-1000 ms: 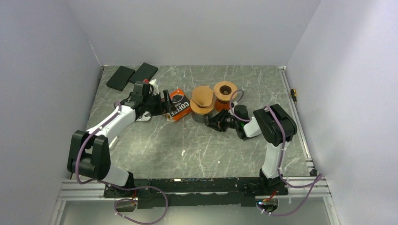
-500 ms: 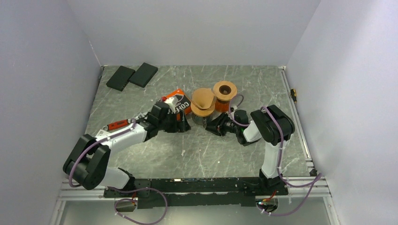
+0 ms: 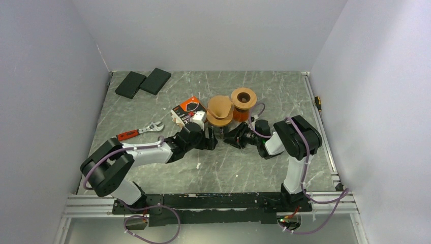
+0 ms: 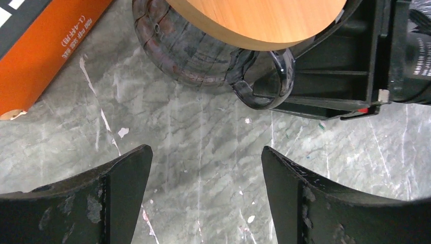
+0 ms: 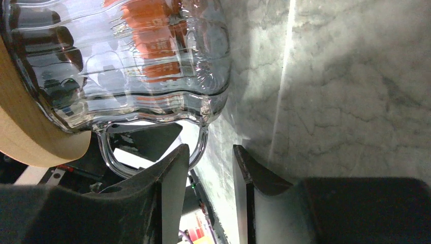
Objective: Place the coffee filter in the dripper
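Over marble (image 4: 356, 152), your left gripper (image 4: 206, 152) has left the box (image 4: 40, 46), wide open. Dripper (image 4: 188, 56) upright ahead, handle (image 4: 269, 76) toward your narrow right gripper (image 5: 209, 150).

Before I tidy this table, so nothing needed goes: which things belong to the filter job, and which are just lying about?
Job: brown paper filter; ribbed clear glass dripper under it.
Lying about: orange coffee box; red-handled wrench; two flat black blocks; orange funnel-shaped piece, role unclear.

Two blocks (image 3: 130, 84), one wrench (image 3: 139, 131), one box (image 3: 185, 110)
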You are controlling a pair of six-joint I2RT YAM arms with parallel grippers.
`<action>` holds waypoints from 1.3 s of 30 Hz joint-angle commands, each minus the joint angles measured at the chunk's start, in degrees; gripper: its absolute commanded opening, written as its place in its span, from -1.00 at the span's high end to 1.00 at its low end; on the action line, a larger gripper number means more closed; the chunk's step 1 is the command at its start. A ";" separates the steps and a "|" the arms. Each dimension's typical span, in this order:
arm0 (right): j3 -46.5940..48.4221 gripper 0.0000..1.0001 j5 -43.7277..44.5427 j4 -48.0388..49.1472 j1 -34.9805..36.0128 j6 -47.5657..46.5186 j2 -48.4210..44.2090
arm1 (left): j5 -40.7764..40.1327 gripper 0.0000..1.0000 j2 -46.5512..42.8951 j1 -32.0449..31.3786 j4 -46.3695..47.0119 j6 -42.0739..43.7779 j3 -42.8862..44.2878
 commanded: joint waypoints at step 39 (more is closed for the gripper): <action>-3.39 -0.03 2.96 -8.56 0.11 -6.11 -10.76 | -3.16 -0.02 7.57 -2.56 10.82 3.52 5.07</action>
